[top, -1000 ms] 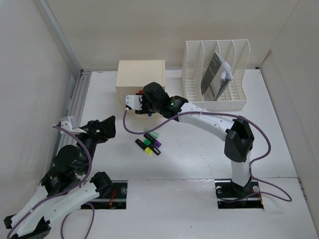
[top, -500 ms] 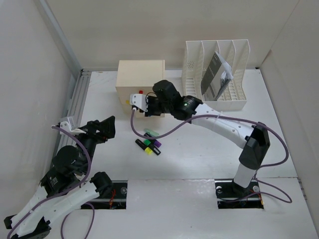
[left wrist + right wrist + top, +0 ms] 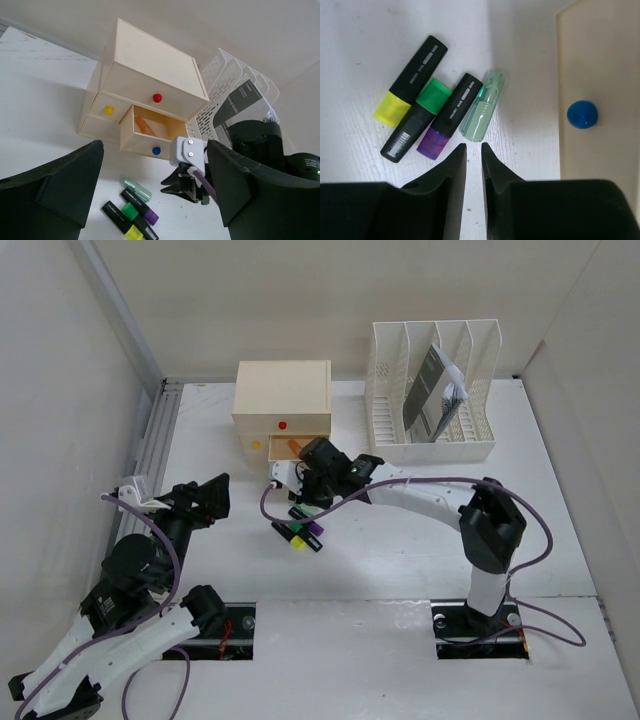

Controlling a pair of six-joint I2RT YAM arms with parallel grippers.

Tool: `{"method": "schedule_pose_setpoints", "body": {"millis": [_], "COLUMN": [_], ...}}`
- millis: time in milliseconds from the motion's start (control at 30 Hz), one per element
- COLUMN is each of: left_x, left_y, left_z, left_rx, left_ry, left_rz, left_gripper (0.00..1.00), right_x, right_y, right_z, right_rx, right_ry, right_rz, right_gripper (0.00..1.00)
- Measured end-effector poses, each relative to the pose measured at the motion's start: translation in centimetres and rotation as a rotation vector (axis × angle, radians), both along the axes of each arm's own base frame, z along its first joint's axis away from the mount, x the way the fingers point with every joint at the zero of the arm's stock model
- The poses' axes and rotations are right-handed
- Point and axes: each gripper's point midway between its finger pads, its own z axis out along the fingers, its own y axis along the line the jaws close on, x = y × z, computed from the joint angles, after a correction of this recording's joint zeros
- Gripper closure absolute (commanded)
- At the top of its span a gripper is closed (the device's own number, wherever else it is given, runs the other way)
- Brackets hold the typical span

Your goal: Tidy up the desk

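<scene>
Surface: the bench point(image 3: 400, 530) is a broad, matte white top, enclosed on three sides by pale walls. An aluminium rail point(image 3: 158, 440) runs along its left side, and two rectangular cutouts point(image 3: 232, 628) sit at the near edge, where the arm bases are bolted.

At the back stand a beige drawer box point(image 3: 282, 390) and, to its right, a white file rack point(image 3: 435, 390) holding papers. The lower right drawer point(image 3: 145, 137) of the box, the one with the blue knob point(image 3: 582, 114), is pulled out; an orange item point(image 3: 144, 126) lies inside.

Four markers lie loose in a tight group on the bench just in front of the open drawer: a yellow-capped one point(image 3: 410, 80), a green-capped one point(image 3: 415, 125), a purple-capped one point(image 3: 447, 117) and a pale green one point(image 3: 482, 105).

Right hand point(image 3: 473, 146): low over the bench beside the markers, fingers narrowed to a thin slit and gripping nothing. The tips do not touch the surface.

Left hand point(image 3: 155, 145): fingers spread wide and empty, raised above the bench's left portion, well apart from the markers and facing the drawer box.
</scene>
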Motion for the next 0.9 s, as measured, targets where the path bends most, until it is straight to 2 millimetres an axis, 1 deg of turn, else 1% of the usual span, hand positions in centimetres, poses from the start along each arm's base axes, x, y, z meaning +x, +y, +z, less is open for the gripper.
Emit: {"method": "schedule_pose_setpoints", "body": {"millis": [100,167,300,367,467,700,900], "left_x": [0.0,0.0,0.0,0.0,0.0,-0.1,-0.1], "left_y": [0.0,0.0,0.0,0.0,0.0,0.1,0.2], "left_z": [0.0,0.0,0.0,0.0,0.0,0.1,0.1], "left_rx": [0.000,0.000,0.000,0.000,-0.001,-0.007,-0.007], "left_ry": [0.000,0.000,0.000,0.000,-0.001,-0.005,-0.005], "left_rz": [0.000,0.000,0.000,0.000,0.000,0.000,0.000], "left_gripper": [0.18,0.18,0.18,0.18,0.18,0.18,0.18], "right_x": [0.4,0.5,0.9,0.7,0.5,1.1,1.5], "right_y": [-0.1,-0.1,-0.1,-0.2,-0.4,0.2,0.7], "right_z": [-1.3,-2.4,-5.2,-6.8,-8.2,-7.4,-7.4], "right_rx": [-0.027,-0.045,-0.095,-0.127,-0.159,-0.142,-0.134], "right_ry": [0.010,0.021,0.038,0.052,0.065,0.043,0.040], "right_rz": [-0.033,-0.050,-0.071,-0.074,-0.081,-0.099,-0.110], "right_gripper": [0.73,0.68,0.68,0.68,0.67,0.63,0.59]}}
